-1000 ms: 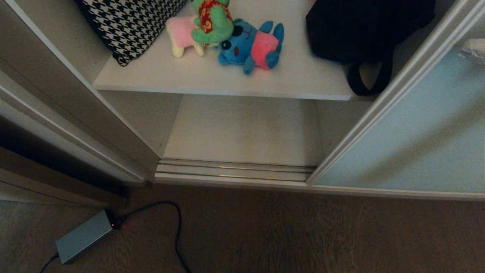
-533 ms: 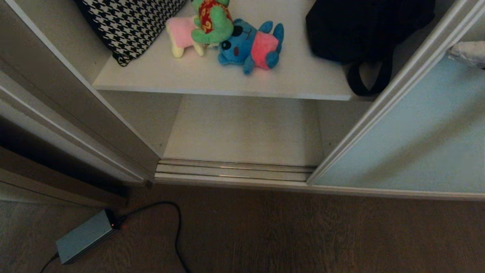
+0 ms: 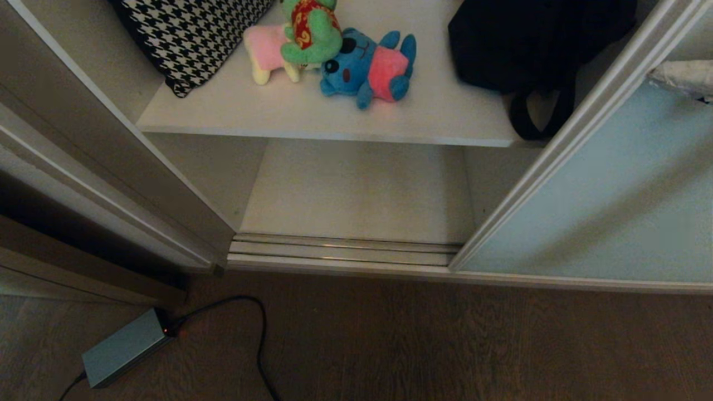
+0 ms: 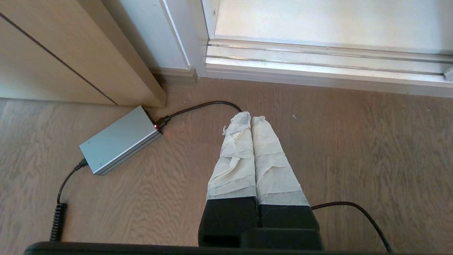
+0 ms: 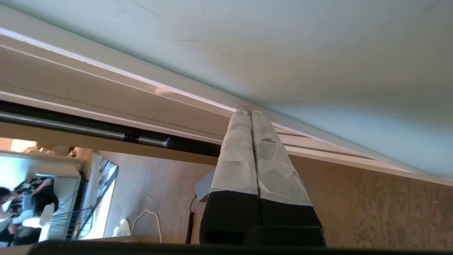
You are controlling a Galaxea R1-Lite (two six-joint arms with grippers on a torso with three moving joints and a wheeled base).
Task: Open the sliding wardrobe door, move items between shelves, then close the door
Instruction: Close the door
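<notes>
The sliding wardrobe door (image 3: pixel 601 195) is standing on the right side of the opening, its frosted blue-green glass facing the camera and its off-white frame edge running diagonally past the shelf ends. The right gripper (image 5: pixel 250 111) is pressing its tape-wrapped fingers (image 5: pixel 236 148) tightly together with nothing between them, the tips sitting against the door frame where it meets the glass; in the head view only its pale tip (image 3: pixel 682 75) is showing at the right edge. The left gripper (image 4: pixel 250 117) is hanging over the wood-grain floor (image 4: pixel 354 148), its fingers likewise pressed together and empty, near a grey power adapter (image 4: pixel 118 140) and its black cable (image 4: pixel 201 105). On the upper shelf (image 3: pixel 312 120), the blue plush toy (image 3: pixel 367 67) is lying beside the pink plush toy (image 3: pixel 267 53), with a green plush toy (image 3: pixel 312 30) leaning across both. A houndstooth cushion (image 3: pixel 189 33) is resting at the shelf's left end and a black bag (image 3: pixel 529 44) at its right. The lower shelf (image 3: pixel 362 189) is sitting behind the metal door track (image 3: pixel 345 250).
</notes>
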